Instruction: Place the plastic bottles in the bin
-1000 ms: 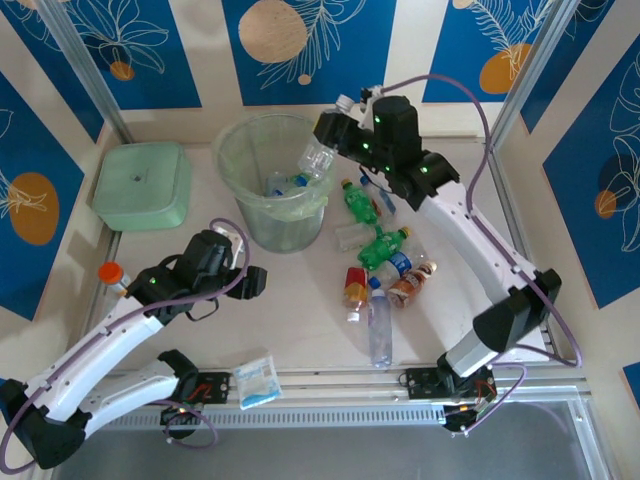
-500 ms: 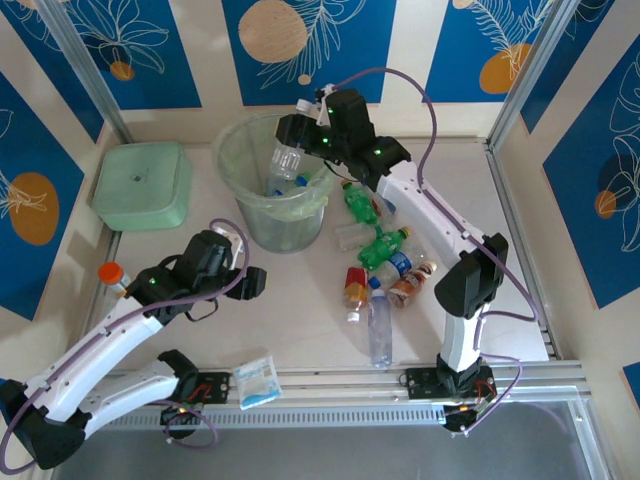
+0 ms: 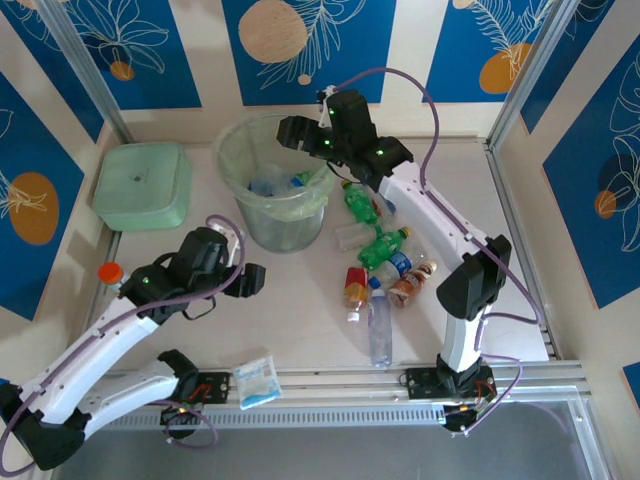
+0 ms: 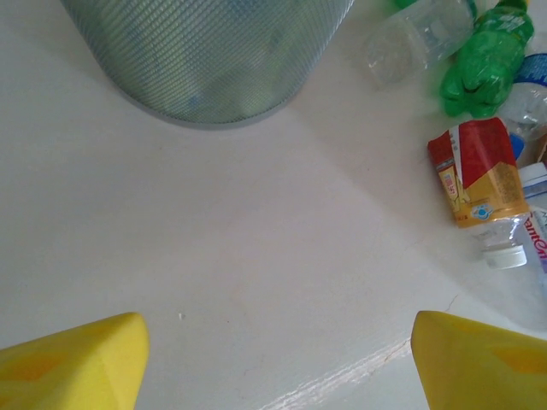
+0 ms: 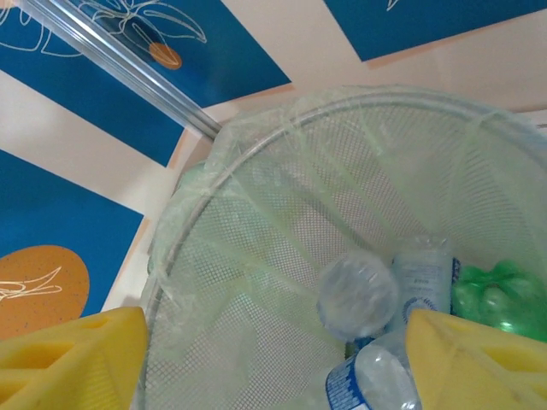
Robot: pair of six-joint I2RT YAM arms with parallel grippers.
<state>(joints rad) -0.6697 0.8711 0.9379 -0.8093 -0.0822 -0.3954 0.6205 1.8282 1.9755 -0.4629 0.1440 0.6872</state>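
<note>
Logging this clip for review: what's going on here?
Two robot arms are clearing plastic bottles off a table into a bin. The right gripper hangs open over the bin with nothing between its fingers, and several bottles lie inside below it. The left gripper is open and empty, well above the table near the bin's base. A cluster of bottles lies on the table to the right of the bin.
</note>
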